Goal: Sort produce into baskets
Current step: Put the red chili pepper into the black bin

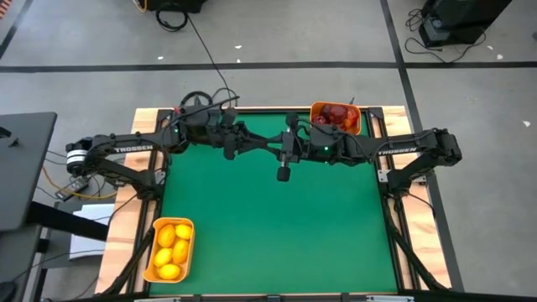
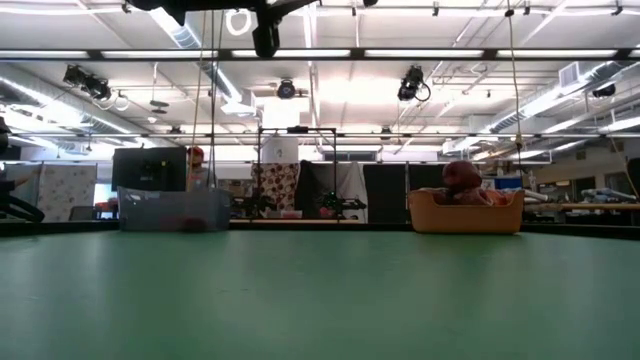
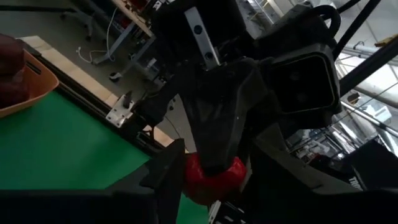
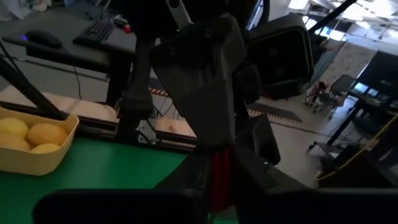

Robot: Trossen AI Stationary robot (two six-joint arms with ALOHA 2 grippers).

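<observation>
nearly done — lemons (image 1: 170, 247) binned near left, red fruit (image 1: 335, 116) binned far right, one last red piece (image 3: 213, 178) clenched mid-air between left gripper (image 1: 270, 144) and right gripper (image 1: 291, 143).

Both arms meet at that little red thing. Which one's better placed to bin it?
Probably the right. The red piece sits where the left gripper and right gripper meet, and the orange bin of red fruit lies just beside the right arm.
</observation>
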